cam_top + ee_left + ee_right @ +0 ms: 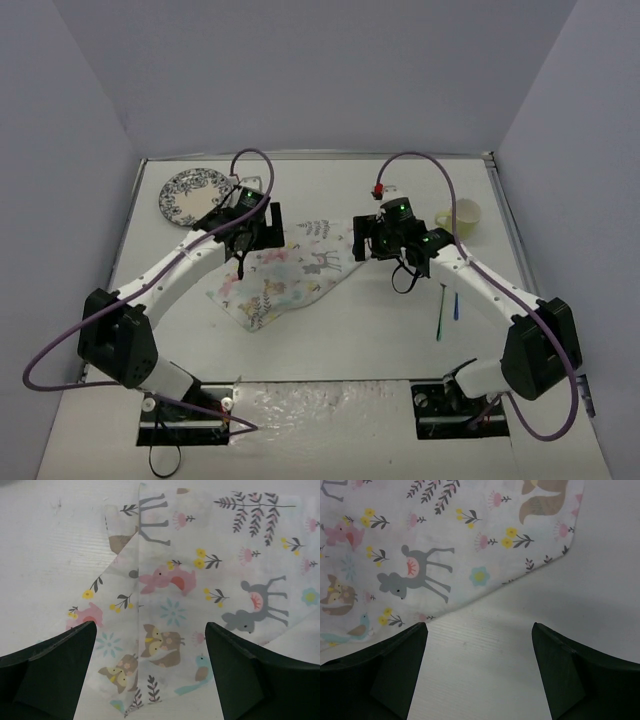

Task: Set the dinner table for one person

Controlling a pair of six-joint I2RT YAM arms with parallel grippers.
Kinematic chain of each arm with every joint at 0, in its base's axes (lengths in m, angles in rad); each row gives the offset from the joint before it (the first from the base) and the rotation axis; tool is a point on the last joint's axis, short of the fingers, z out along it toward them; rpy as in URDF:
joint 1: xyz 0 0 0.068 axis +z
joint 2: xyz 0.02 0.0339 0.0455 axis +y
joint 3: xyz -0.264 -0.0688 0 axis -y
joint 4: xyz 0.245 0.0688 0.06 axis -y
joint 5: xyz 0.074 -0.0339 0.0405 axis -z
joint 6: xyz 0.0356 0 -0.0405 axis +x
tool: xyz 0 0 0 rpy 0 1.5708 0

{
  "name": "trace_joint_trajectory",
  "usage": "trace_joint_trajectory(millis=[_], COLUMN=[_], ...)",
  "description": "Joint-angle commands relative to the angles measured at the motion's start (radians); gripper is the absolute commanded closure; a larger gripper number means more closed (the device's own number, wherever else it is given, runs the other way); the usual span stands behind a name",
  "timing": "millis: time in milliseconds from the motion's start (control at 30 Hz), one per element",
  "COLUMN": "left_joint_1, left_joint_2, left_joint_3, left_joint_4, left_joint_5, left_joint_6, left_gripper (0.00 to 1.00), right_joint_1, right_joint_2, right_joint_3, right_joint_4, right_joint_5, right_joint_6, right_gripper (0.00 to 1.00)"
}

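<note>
**Placemat laid crooked, place setting not yet assembled**

From above, the dinner table [330,340], a large flat white matte tabletop, is seen with a pastel cloth placemat [285,275] printed with animals and leaves near its middle, laid askew and partly folded. A round blue-patterned plate [193,193] is left at the far left corner, a pale yellow cup [462,217] at the far right, and a thin green utensil [440,313] and a blue utensil [456,305] on the right, all apart from the cloth.

From the left wrist, the left gripper [150,630] is shown with jaws spread and nothing between them, above a fold in the cloth.

From the right wrist, the right gripper [480,626] is likewise shown spread and empty, over the cloth's edge and bare tabletop.

The task is judged barely begun: the mat is yet to be flattened and everything else set on or beside it.
</note>
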Motion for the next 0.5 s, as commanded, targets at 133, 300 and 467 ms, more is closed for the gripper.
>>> trace_joint_trajectory(millis=[133,300,467], left_joint_1=[0.183,0.23,0.277], left_joint_2=[-0.06,-0.084,-0.095], left_joint_3=[-0.245,-0.368,-0.453], left_joint_4=[0.093,0.112,0.151], left_joint_5=[0.046,0.006,-0.014], left_joint_6=[-0.1,-0.145,-0.187], left_gripper=[0.14,0.14,0.18], right_joint_1=[0.149,0.228,0.295], right_joint_2=[0.272,0.372,0.466], right_joint_3=[0.276,0.356,0.425], right_joint_4=[0.134,0.147,0.199], right_joint_5=[0.103,0.137,0.161], right_joint_6=[-0.089,-0.12,-0.179], right_gripper=[0.23,0.24,0.25])
